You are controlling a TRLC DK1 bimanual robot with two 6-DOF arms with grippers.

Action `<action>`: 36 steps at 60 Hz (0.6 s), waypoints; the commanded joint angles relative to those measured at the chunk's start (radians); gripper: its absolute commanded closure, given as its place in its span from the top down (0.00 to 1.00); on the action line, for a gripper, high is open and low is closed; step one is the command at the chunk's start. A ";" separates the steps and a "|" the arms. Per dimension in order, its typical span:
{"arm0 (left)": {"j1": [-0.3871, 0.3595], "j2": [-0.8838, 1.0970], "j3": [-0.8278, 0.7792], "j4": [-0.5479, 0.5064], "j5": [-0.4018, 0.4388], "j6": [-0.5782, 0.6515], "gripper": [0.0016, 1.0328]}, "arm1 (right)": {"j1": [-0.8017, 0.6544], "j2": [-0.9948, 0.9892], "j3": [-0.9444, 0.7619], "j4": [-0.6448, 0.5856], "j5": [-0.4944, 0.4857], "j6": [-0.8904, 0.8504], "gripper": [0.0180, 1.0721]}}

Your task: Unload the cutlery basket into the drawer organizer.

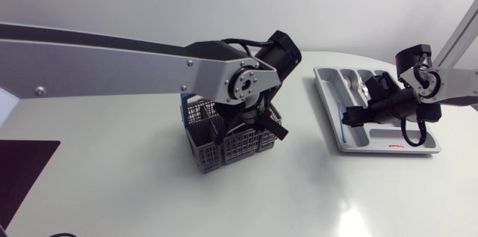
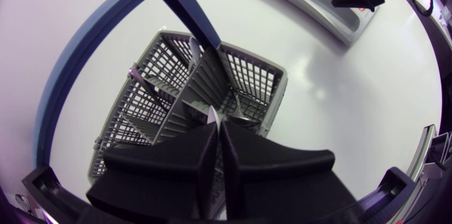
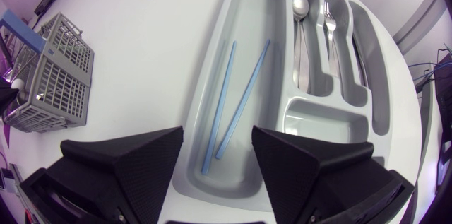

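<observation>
Organizer (image 3: 254,19), smooth grey plastic, holds 2 blue sticks (image 3: 241,98).

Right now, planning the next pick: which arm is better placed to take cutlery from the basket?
Left. The left gripper is at the basket, shut on a silver utensil. The right gripper hangs open over the organizer, well apart from the basket.

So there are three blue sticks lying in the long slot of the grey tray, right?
Not quite. There are two blue sticks lying in the long slot of the grey tray, not three. The right wrist view shows them side by side.
</observation>
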 commanded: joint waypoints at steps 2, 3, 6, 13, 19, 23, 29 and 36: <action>0.018 -0.102 -0.068 0.042 0.009 -0.011 0.03 | 0.006 -0.021 -0.030 0.004 0.010 0.022 0.68; 0.020 -0.114 -0.077 0.051 0.017 -0.008 0.03 | 0.006 -0.021 -0.030 0.005 0.010 0.022 0.68; 0.029 -0.168 -0.125 0.106 0.051 -0.003 0.03 | 0.011 -0.022 -0.033 0.005 0.012 0.022 0.68; 0.064 -0.309 -0.240 0.243 0.193 -0.008 0.03 | 0.021 -0.030 -0.040 0.005 0.010 0.024 0.68; 0.087 -0.419 -0.298 0.315 0.313 -0.023 0.03 | 0.040 -0.065 -0.051 0.002 0.009 0.024 0.68; 0.089 -0.477 -0.326 0.359 0.367 -0.023 0.03 | 0.058 -0.105 -0.056 -0.012 0.003 0.022 0.68; 0.096 -0.543 -0.347 0.388 0.448 -0.034 0.03 | 0.100 -0.211 -0.074 -0.035 -0.056 0.019 0.72; 0.146 -0.571 -0.346 0.391 0.644 -0.072 0.03 | 0.178 -0.372 -0.085 -0.095 -0.177 0.012 0.72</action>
